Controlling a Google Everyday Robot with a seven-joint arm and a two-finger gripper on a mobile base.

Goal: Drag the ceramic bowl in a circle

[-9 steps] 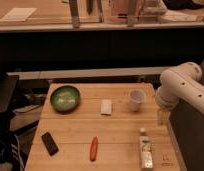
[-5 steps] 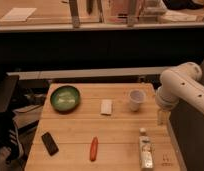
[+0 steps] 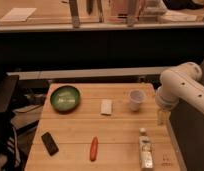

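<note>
The ceramic bowl [image 3: 65, 97], round, green and dark-rimmed, rests on the wooden table [image 3: 120, 132] at its far left. My white arm [image 3: 182, 90] reaches in from the right. Its gripper [image 3: 162, 117] hangs pointing down at the table's right edge, right of the white cup [image 3: 136, 99] and far from the bowl. The gripper is open and holds nothing.
A white cup stands at the far right of the table, and a small white block [image 3: 106, 106] lies in the middle. Nearer the front are a black phone-like object [image 3: 49, 143], a red-orange stick [image 3: 94, 148] and a lying bottle [image 3: 145, 152]. A dark chair [image 3: 5, 107] is at left.
</note>
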